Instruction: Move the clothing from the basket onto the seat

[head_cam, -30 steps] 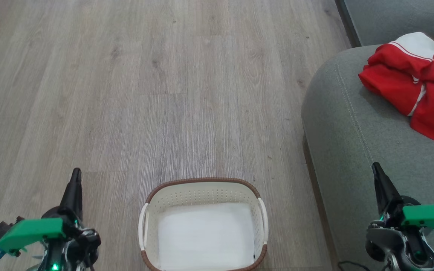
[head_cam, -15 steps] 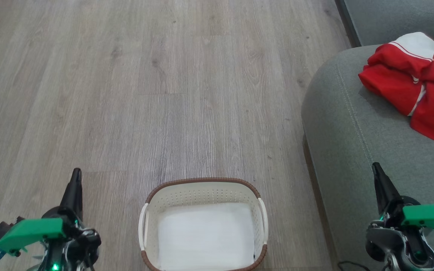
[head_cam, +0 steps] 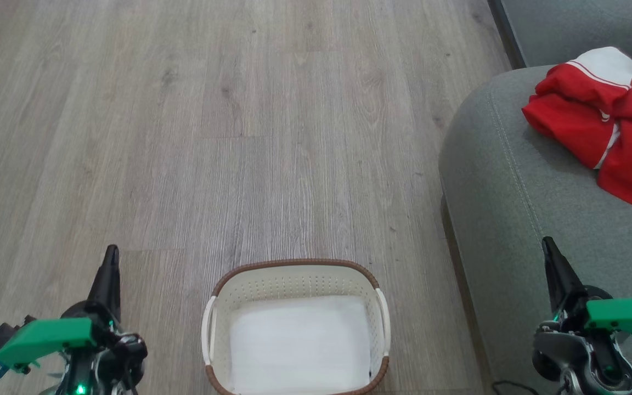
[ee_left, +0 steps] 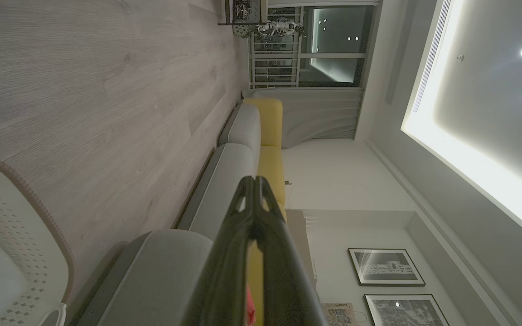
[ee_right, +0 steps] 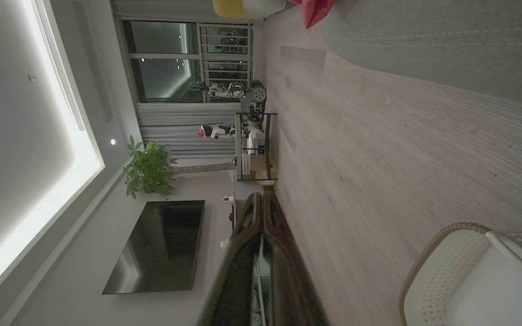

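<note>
Grey plank floor, possibly laminate, beside seat.

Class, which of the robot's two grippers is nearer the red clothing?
The right gripper, shown against the seat where the red clothing lies; the left gripper is beyond the basket, over wooden floor.

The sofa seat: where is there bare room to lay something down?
The seat is bare from its rounded edge by the floor to the red clothing, which crowds the far right. The basket is bare down to its white liner.
</note>
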`<state>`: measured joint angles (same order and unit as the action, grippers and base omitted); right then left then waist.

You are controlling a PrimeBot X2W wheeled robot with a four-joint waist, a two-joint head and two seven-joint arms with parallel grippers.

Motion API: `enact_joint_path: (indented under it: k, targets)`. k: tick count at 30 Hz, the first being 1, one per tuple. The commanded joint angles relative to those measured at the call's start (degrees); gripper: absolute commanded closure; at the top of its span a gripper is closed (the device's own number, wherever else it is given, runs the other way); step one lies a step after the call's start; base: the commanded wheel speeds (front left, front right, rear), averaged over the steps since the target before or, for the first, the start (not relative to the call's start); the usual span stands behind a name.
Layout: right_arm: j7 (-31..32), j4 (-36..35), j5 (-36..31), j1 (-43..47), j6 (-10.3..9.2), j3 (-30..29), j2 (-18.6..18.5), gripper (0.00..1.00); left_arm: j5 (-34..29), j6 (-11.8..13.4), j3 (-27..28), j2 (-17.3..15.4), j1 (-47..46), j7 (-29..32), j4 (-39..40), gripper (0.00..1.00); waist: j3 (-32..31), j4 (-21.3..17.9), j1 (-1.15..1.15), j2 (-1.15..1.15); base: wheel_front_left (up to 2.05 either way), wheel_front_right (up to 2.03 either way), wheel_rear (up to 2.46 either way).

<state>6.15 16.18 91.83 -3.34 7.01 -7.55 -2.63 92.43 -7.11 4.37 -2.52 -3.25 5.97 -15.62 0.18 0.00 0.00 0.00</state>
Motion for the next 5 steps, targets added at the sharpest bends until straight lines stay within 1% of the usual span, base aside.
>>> enact_joint_path:
  k: [1,5]
  targets:
    - [0.3,-2.2,0.3,-2.8,0.47,1.0,-0.2,1.00,-0.2,-0.4,2.1,-0.5,-2.9,0.4,1.6,1.00,0.0,0.0,0.00,0.00,0.00,0.00,0.00]
    - [0.3,-2.2,0.3,-2.8,0.47,1.0,-0.2,1.00,-0.2,-0.4,2.1,-0.5,-2.9,0.5,1.6,1.00,0.0,0.0,0.00,0.00,0.00,0.00,0.00]
